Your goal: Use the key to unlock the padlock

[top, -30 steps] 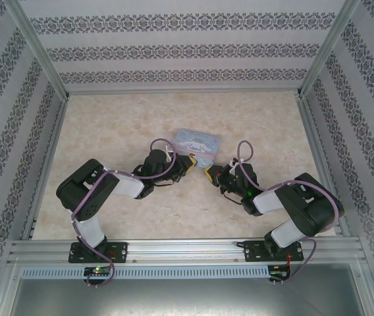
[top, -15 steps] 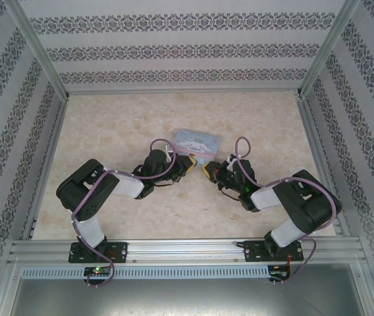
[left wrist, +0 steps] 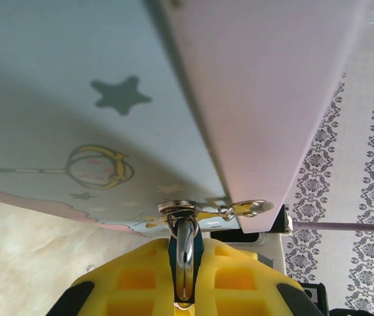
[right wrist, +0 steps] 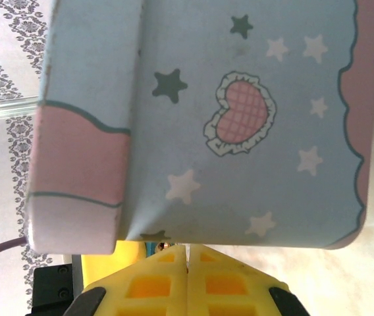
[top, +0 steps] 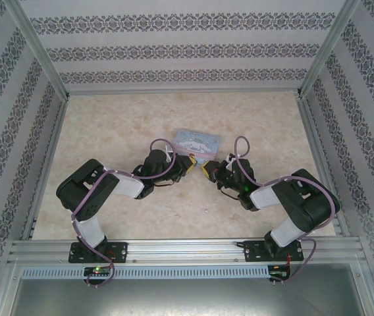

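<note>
**Enclosure, seen from above.** Three walls papered in grey damask bands on white stand round the work area. Bare aluminium posts mark the corners, and an aluminium rail runs along the near edge. The table is a pale, beige-veined, marble-like top, flat and matt, reaching to the foot of the walls.

**Arms.** Left arm and right arm, black and white, are bolted to the rail and fold inward toward the centre. A purple cable loops over each wrist.

**Tin**. It is light blue with pink edging, stars and a checked heart, and lies flat on the table just beyond the middle. Both grippers meet at its near edge, close beside each other.

**Left gripper**. The yellow fingers are closed on the padlock, a small bluish body with a shiny metal part, gripped between the pads. The padlock sits at the tin's near side. Its top end is linked into the metal hasp where lid and base meet.

**Right gripper**. The yellow fingers are pressed together pad to pad, tips just short of the tin's side wall. Whether anything lies between them cannot be told.
</note>
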### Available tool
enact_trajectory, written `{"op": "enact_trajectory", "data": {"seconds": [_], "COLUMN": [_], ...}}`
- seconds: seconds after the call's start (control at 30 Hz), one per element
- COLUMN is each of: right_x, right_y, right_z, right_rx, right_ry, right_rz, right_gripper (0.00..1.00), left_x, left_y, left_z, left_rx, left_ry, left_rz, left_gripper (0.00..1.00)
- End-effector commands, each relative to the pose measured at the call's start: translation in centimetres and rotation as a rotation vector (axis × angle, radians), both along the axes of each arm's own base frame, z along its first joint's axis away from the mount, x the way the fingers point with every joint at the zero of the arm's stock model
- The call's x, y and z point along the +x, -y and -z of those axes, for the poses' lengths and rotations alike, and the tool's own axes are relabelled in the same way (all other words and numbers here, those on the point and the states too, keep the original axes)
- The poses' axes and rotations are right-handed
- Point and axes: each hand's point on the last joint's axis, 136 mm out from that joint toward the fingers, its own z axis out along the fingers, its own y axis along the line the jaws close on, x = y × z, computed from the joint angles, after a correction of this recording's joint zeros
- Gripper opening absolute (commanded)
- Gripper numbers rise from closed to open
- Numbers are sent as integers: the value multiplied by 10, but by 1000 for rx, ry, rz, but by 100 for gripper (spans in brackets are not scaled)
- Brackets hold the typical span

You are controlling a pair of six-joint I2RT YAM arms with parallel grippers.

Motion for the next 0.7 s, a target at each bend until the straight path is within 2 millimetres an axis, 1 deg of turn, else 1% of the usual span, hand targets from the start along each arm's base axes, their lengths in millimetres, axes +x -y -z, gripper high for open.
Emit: {"op": "enact_trajectory", "data": {"seconds": [0.0,0.03,0.1,0.43,0.67], "right_x": [1,7,8,9,6], "right_y": [-10,-14,-16,-20,-24], "right_z": [-10,-20,-22,-26,-21], "right_rx": [17,31,34,40,37], "right_ry": [36,60,64,70,60], "right_rz": [-30,-31,-35,-38,-46], "right_gripper": [0,0,0,0,0], "left_x": [-1,-1,-1,-1,-1], "left_y": [4,4,4,4,5], "left_z": [-13,-13,-14,-15,-18], "left_rx": [-15,-15,-16,-15,-26], "left_ry": [45,45,47,51,53], "left_rz": [0,1,-1,0,0], "left_gripper": [0,0,0,0,0]}}
